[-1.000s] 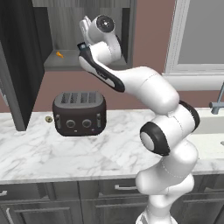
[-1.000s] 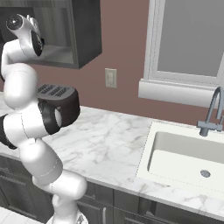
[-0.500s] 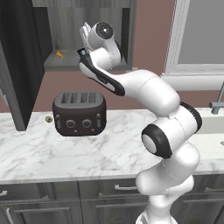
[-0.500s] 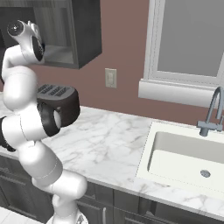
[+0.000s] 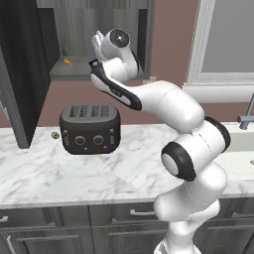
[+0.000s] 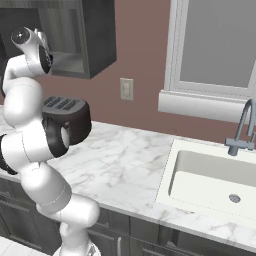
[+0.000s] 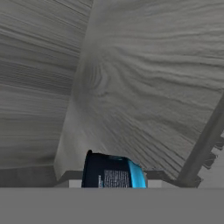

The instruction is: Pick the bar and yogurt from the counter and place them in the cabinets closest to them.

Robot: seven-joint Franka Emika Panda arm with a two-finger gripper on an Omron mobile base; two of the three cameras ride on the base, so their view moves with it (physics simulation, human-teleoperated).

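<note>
The left base view looks from behind the arm, forward and down at the marble surface [image 5: 59, 173], with the toaster [image 5: 90, 128] at 9 o'clock and the open cabinet [image 5: 94, 39] at 11 o'clock. The right base view faces the same surface [image 6: 130, 165] from the other side, toaster [image 6: 70, 117] at 9 o'clock, sink [image 6: 210, 180] at 4 o'clock. These 2 views share the toaster and the cabinet [image 6: 85, 40]. The hand view sits very near the cabinet's grey streaked interior [image 7: 144, 87].

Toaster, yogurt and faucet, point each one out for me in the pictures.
Toaster [image 5: 90, 130]: left base view, on its dark front face above the knobs.
Yogurt [image 7: 109, 174]: hand view, on the dark printed side of the cup.
Faucet [image 6: 243, 126]: right base view, on the curved grey neck.
</note>
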